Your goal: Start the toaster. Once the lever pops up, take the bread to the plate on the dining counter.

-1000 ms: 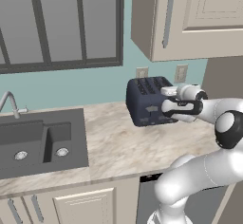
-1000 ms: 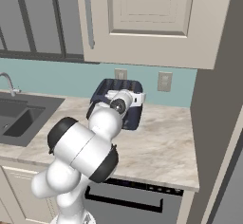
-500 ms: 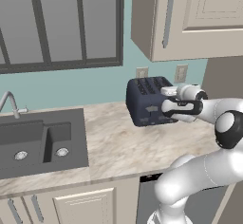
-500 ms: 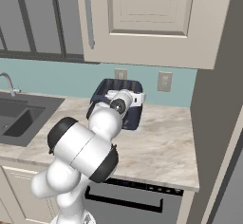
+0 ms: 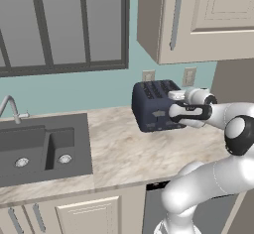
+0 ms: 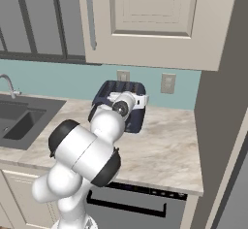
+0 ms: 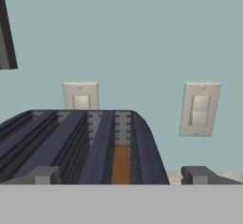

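**Open pincer at the toaster's front, bread down in a slot**

Left base view: the toaster stands on the marble worktop near its back edge, close to the wall, well to the right of the dark sink. The white arm reaches across from the right, and the pincer sits against the toaster's front right corner, level with its upper half. Two wall outlets show just above the toaster.

Right base view: the toaster sits toward the back edge of the worktop, partly hidden behind the arm's wrist. The hand lies directly in front of it, so how the jaws stand cannot be read from this side.

Hand view: the two fingertips stand wide apart at the bottom, with nothing between them. The toaster top stretches ahead of the left fingertip, its slots running away toward the wall. The bread shows as a tan-brown strip sunk in the rightmost slot, lying between the two fingertips and just beyond them. The right fingertip is beside the toaster's right edge, above the worktop.
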Robot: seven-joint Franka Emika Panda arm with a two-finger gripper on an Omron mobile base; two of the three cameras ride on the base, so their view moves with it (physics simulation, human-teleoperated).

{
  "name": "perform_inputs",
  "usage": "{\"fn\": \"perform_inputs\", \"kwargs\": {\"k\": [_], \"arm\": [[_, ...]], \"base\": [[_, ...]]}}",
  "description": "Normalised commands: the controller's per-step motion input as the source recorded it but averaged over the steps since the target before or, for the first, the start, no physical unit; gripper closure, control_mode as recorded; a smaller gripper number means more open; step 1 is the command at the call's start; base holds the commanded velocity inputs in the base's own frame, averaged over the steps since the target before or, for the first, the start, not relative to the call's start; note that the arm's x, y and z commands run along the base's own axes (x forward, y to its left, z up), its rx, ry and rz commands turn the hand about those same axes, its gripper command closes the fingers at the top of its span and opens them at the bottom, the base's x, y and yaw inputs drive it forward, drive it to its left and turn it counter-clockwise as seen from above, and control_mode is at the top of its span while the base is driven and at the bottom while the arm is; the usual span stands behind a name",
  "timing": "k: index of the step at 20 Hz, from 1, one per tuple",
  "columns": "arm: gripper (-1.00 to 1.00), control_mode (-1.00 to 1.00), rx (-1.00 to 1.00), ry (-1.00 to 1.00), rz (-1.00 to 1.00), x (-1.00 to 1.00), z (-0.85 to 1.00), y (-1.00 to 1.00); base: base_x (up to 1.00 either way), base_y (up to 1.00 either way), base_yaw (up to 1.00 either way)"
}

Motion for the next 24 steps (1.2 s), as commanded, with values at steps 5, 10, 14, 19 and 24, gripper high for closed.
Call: {"fn": "perform_inputs", "kwargs": {"k": [5, 10, 14, 19, 24], "arm": [[-1.00, -1.00, 0.00, 0.00, 0.00, 0.00, 0.00, 0.00], [-1.00, -1.00, 0.00, 0.00, 0.00, 0.00, 0.00, 0.00], [-1.00, -1.00, 0.00, 0.00, 0.00, 0.00, 0.00, 0.00], [-1.00, -1.00, 0.00, 0.00, 0.00, 0.00, 0.00, 0.00], [-1.00, -1.00, 0.00, 0.00, 0.00, 0.00, 0.00, 0.00]], "base": [[0.00, 0.00, 0.00], [0.00, 0.00, 0.00], [0.00, 0.00, 0.00], [0.00, 0.00, 0.00], [0.00, 0.00, 0.00]]}}
